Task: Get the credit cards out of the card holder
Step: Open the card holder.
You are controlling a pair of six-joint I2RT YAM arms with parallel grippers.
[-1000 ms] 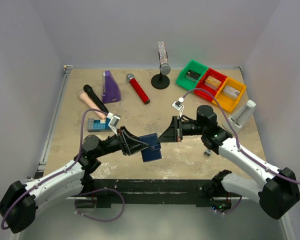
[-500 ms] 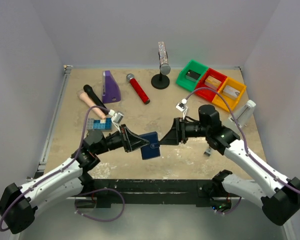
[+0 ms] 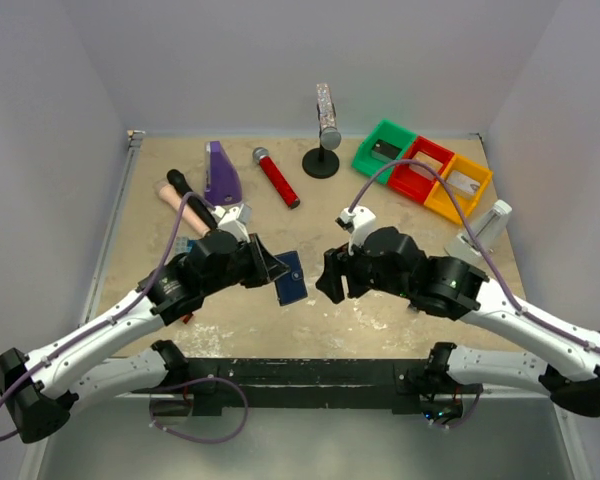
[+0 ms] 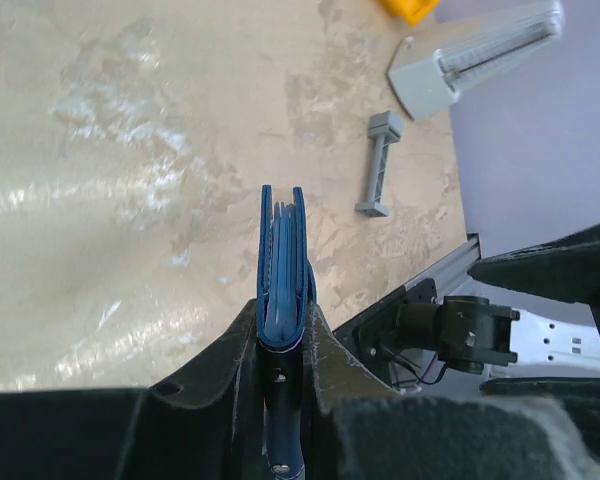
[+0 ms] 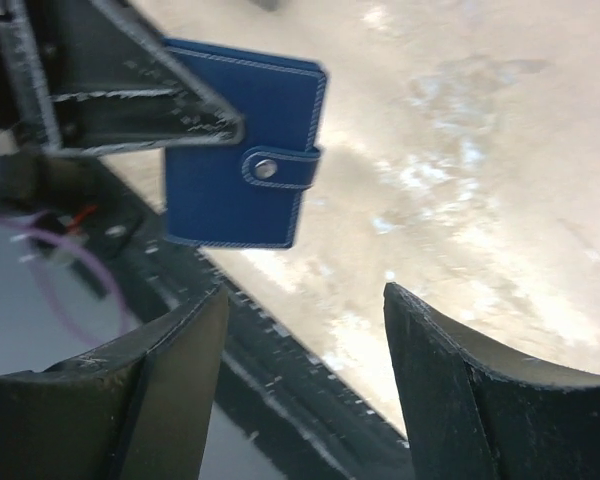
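The card holder [image 3: 291, 278] is a dark navy wallet, folded shut with its snap tab [image 5: 280, 167] fastened. My left gripper [image 3: 277, 271] is shut on one end of it and holds it above the table. The left wrist view shows it edge-on [image 4: 283, 250], squeezed between the two fingers of that gripper [image 4: 283, 322]. My right gripper [image 3: 329, 281] stands open just right of the holder, not touching it. From the right wrist the holder [image 5: 242, 150] hangs beyond the spread jaws of the right gripper [image 5: 305, 300]. The credit cards are hidden inside the holder.
At the back lie a purple block [image 3: 221, 173], a red microphone [image 3: 277, 178], a black microphone [image 3: 190, 196] and a round-based stand [image 3: 323, 148]. Green, red and yellow bins [image 3: 423, 172] sit back right. A white-grey wedge [image 3: 485, 228] and a small grey piece [image 4: 378, 165] lie right.
My right gripper has let go of the card holder, opened wide and drawn back to the right. The left gripper has closed on the holder, turning it more edge-on.
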